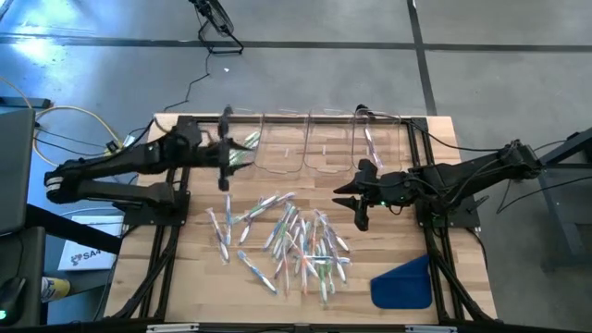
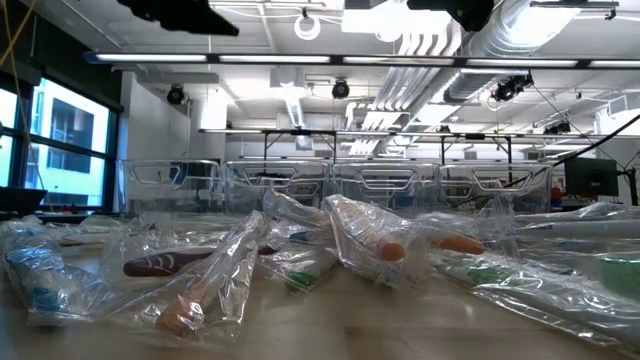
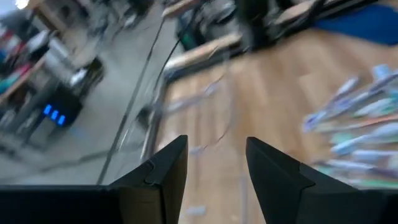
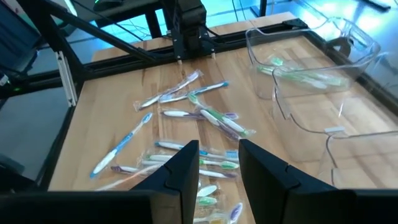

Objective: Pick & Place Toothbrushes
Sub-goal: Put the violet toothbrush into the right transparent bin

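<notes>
Several wrapped toothbrushes lie loose in a heap on the middle of the wooden table; the right wrist view shows them too. Clear bins stand in a row along the far edge. The leftmost bin holds green toothbrushes, and the rightmost a pink one. My left gripper hovers at the leftmost bin's left side, open, with nothing between its fingers. My right gripper hangs open above the heap's far right side, empty.
A blue flat piece lies at the table's near right corner. The bins' clear walls line the far edge. Bare wood shows at the table's near left and between the heap and the bins. Cables run along the floor beyond the far edge.
</notes>
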`<action>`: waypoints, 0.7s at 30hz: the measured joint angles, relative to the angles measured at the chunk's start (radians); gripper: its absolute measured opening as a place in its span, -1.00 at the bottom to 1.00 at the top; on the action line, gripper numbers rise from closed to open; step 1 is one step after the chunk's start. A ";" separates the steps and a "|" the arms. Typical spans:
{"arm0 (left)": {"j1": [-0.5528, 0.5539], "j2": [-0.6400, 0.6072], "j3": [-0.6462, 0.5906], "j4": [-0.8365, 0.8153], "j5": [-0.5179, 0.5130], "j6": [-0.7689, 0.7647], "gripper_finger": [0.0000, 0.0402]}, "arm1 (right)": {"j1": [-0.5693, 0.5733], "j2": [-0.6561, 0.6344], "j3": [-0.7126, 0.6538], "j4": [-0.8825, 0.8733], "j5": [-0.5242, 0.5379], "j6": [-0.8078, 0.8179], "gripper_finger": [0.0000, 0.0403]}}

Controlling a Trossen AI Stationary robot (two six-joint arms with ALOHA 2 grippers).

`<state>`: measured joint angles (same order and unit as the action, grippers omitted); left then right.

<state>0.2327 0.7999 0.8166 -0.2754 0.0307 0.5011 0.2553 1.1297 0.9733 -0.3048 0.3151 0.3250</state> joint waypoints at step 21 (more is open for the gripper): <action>-0.458 -0.030 -0.068 0.169 -0.170 0.100 -0.21 | 0.000 0.000 0.000 0.001 0.004 -0.015 -0.47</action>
<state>-0.2253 0.7699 0.7486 -0.1066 -0.1390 0.6014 0.2552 1.1297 0.9733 -0.3035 0.3187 0.3104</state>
